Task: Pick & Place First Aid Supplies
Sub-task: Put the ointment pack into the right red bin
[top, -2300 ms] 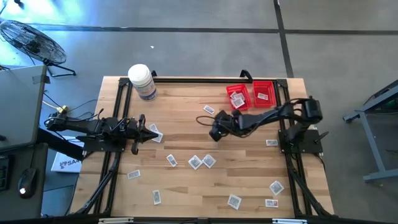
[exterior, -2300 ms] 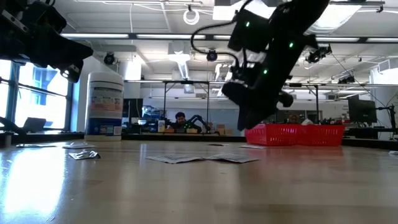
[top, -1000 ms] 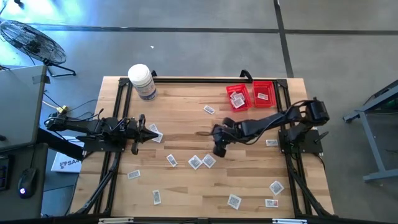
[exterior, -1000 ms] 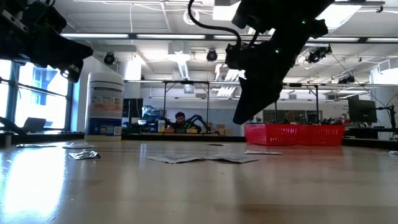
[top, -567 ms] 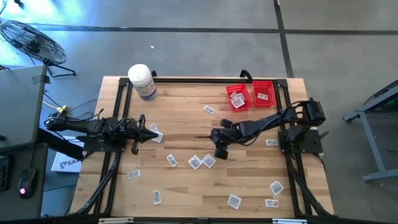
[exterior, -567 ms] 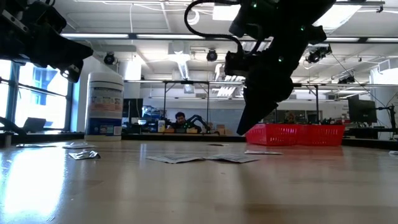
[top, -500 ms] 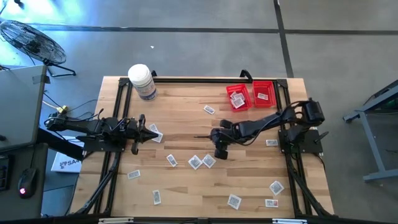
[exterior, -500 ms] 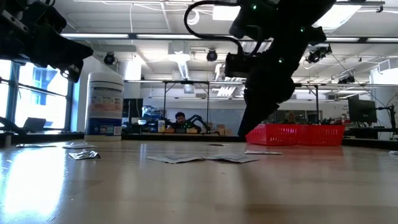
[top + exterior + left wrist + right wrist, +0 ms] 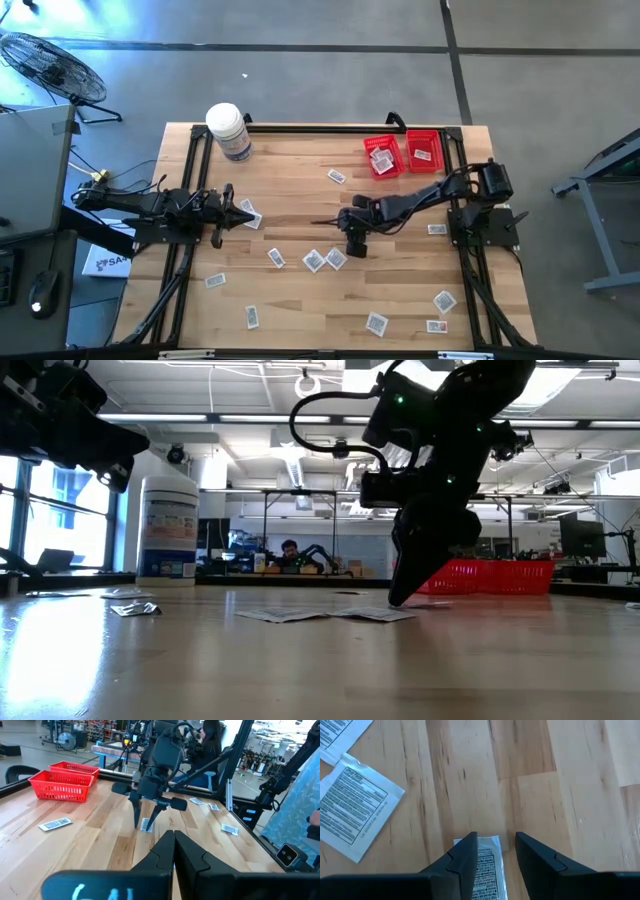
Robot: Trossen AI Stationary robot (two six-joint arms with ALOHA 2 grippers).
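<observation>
High view: I log the wooden counter [image 9: 300,180] with white packets scattered over its middle and near part. My right pincer [image 9: 357,247] reaches in from the right and points down just beside the central cluster of packets [image 9: 325,260]. My left pincer [image 9: 243,211] rests at the left, beside a packet [image 9: 250,217]. Two red baskets [image 9: 403,153] stand at the far right, packets inside. A white bottle [image 9: 229,131] stands at the far left corner.

Low view: I see the right pincer [image 9: 398,596] tipped down to the counter surface at the right end of two flat packets [image 9: 325,615]. The baskets [image 9: 487,575] lie behind it; the bottle [image 9: 168,527] stands to the left.

Left wrist view: I note the left pincer [image 9: 174,851] clenched, fingers pressed together, nothing between them. Beyond it the right pincer [image 9: 148,821] stands released, fingers spread astride a packet [image 9: 146,824].

Right wrist view: I note the right pincer [image 9: 495,852] released, a small packet [image 9: 488,865] flat on the counter between its fingers. A larger packet [image 9: 354,808] lies apart.
</observation>
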